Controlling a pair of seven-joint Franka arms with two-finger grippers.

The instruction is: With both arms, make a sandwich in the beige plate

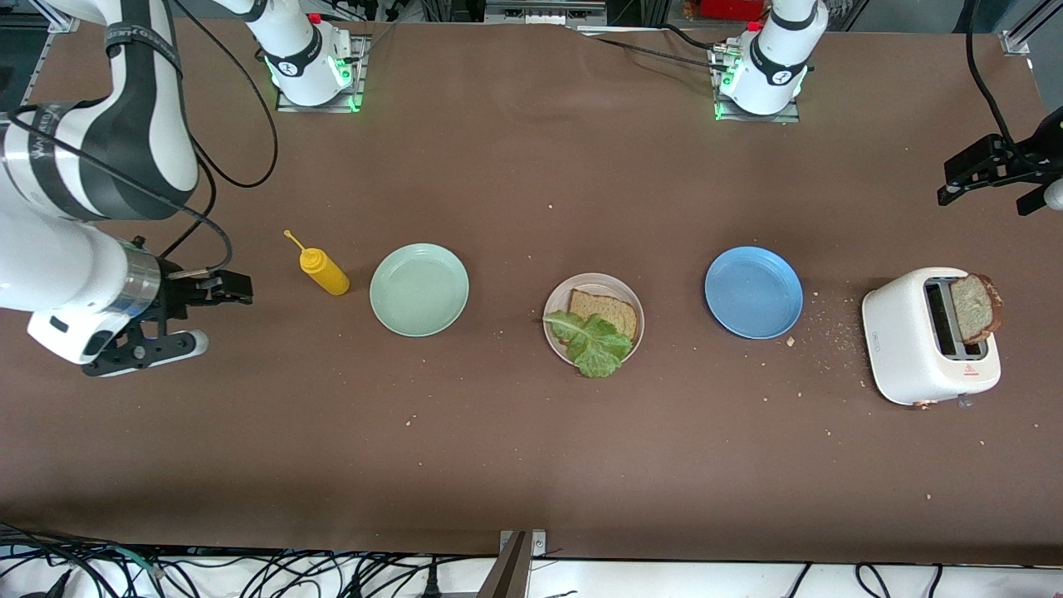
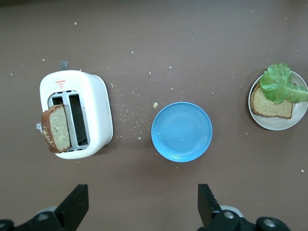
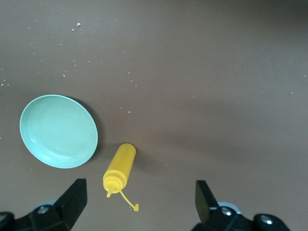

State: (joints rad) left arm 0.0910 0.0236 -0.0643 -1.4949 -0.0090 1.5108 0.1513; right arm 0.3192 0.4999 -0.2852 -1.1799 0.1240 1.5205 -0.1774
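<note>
The beige plate [image 1: 594, 280] [image 2: 279, 126] sits mid-table with one brown bread slice [image 1: 613, 313] [image 2: 272, 104] on it. A green lettuce leaf [image 1: 591, 342] [image 2: 281, 84] lies partly on that slice and hangs over the plate's rim. A second bread slice [image 1: 974, 309] [image 2: 57, 128] leans out of a white toaster [image 1: 913, 340] [image 2: 94, 110]. My left gripper [image 1: 988, 198] [image 2: 143, 207] hangs open and empty over bare table by the toaster. Beside the yellow bottle, my right gripper [image 1: 214, 317] [image 3: 140, 202] is open over bare table, holding nothing.
A blue plate [image 1: 753, 292] [image 2: 182, 131] lies between the beige plate and the toaster. A mint-green plate [image 1: 419, 290] [image 3: 57, 131] and a yellow squeeze bottle [image 1: 325, 272] [image 3: 120, 166] on its side lie toward the right arm's end. Crumbs surround the toaster.
</note>
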